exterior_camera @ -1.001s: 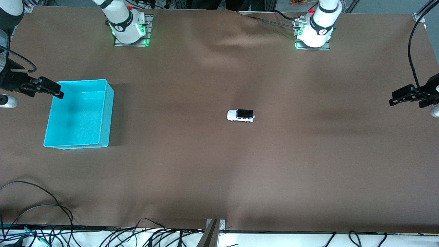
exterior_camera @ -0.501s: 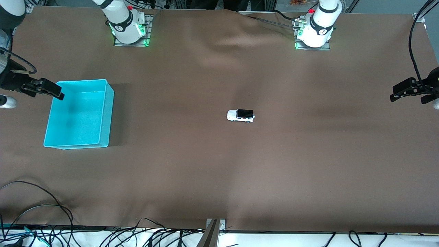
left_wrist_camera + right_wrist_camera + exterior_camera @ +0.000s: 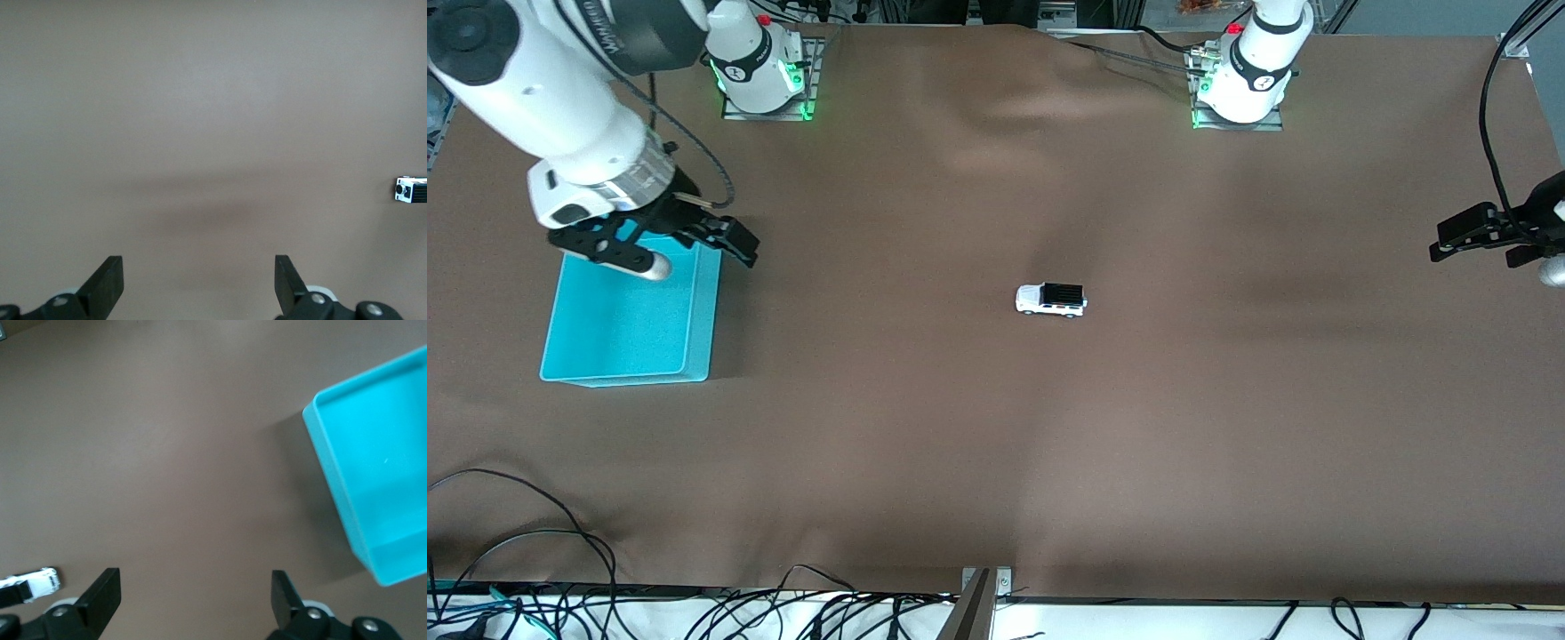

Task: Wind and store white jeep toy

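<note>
The white jeep toy (image 3: 1051, 300) with its black roof stands on its wheels on the brown cloth near the middle of the table. It shows at the edge of the left wrist view (image 3: 411, 190) and of the right wrist view (image 3: 30, 585). My right gripper (image 3: 660, 244) (image 3: 195, 581) hangs open and empty over the turquoise bin's (image 3: 704, 311) (image 3: 373, 467) farther rim. My left gripper (image 3: 1480, 252) (image 3: 199, 267) hovers open over bare cloth at the left arm's end of the table, well away from the jeep.
Both arm bases (image 3: 760, 76) (image 3: 1240, 84) stand along the table's farther edge. Loose cables (image 3: 534, 551) and a metal bracket (image 3: 978, 600) lie at the edge nearest the front camera. The cloth is wrinkled between the bases.
The right arm has swung in from the table's end to over the bin, toward the middle. The left gripper has shifted only slightly. The jeep and the bin have not moved.
</note>
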Controlling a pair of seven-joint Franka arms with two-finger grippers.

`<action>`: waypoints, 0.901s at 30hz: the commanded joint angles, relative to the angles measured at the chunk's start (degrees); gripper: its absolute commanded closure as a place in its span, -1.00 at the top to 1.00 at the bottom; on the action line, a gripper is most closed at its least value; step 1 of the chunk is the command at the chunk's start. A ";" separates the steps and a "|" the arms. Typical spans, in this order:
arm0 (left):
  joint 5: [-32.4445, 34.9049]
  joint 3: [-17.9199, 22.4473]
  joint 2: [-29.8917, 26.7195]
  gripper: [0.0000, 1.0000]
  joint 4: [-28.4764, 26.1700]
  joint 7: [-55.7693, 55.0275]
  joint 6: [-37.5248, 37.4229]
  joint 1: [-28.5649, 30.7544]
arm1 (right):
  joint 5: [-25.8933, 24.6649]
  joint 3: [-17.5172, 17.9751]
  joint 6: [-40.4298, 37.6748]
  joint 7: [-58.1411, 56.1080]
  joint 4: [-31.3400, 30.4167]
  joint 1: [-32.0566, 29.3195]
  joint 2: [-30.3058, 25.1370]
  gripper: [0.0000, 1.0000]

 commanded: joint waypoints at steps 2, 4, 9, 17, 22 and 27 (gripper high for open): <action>-1.35 0.02 -0.56 1.00 -0.25 0.87 -0.12 0.53 | -1.83 0.92 1.69 15.74 2.70 3.99 5.26 1.00; -1.35 0.02 -0.56 1.00 -0.25 0.87 -0.12 0.45 | -2.71 0.92 3.09 20.23 2.88 5.23 6.41 1.00; -1.44 0.02 -0.56 1.00 -0.16 1.04 -0.12 0.45 | -4.20 1.01 7.31 30.95 2.88 9.18 10.10 1.00; -1.53 0.02 -0.04 1.00 -0.16 1.48 -0.12 0.53 | -8.95 1.01 12.33 48.80 4.11 15.33 17.83 1.00; -1.44 -0.07 1.46 1.00 0.45 1.39 0.94 0.27 | -8.95 0.92 12.15 57.23 8.32 18.32 22.66 1.00; -1.44 0.28 2.07 1.00 0.54 1.48 3.75 0.62 | -9.21 0.92 12.15 67.60 12.45 21.13 27.59 1.00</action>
